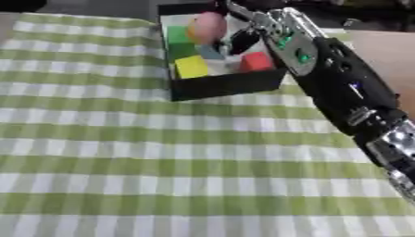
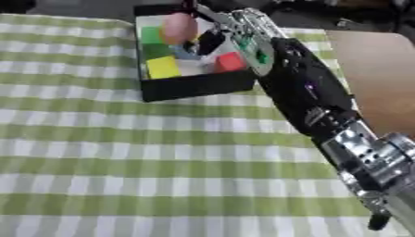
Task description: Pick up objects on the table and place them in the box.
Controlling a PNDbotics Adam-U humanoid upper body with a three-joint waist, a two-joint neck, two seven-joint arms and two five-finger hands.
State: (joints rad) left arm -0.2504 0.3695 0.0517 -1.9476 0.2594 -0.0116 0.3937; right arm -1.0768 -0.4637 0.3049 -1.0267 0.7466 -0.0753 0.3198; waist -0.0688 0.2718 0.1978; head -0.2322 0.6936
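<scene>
green-checked cloth (image 1: 162,176) under black box (image 1: 227,85).

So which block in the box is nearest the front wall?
The yellow block. It sits in the box right behind the front wall, on the left. The red block lies a little further back, and the green block is behind the yellow one.

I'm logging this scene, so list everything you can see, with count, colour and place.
box: one, black, far end of the table, right of centre
pink ball: one, over the box's far part, at the robot hand
yellow block: one, in the box, front left
red block: one, in the box, front right
green block: one, in the box, far left
tablecloth: one, green and white checks, covering the table
right robot hand: one, black, over the box; finger state unclear
</scene>
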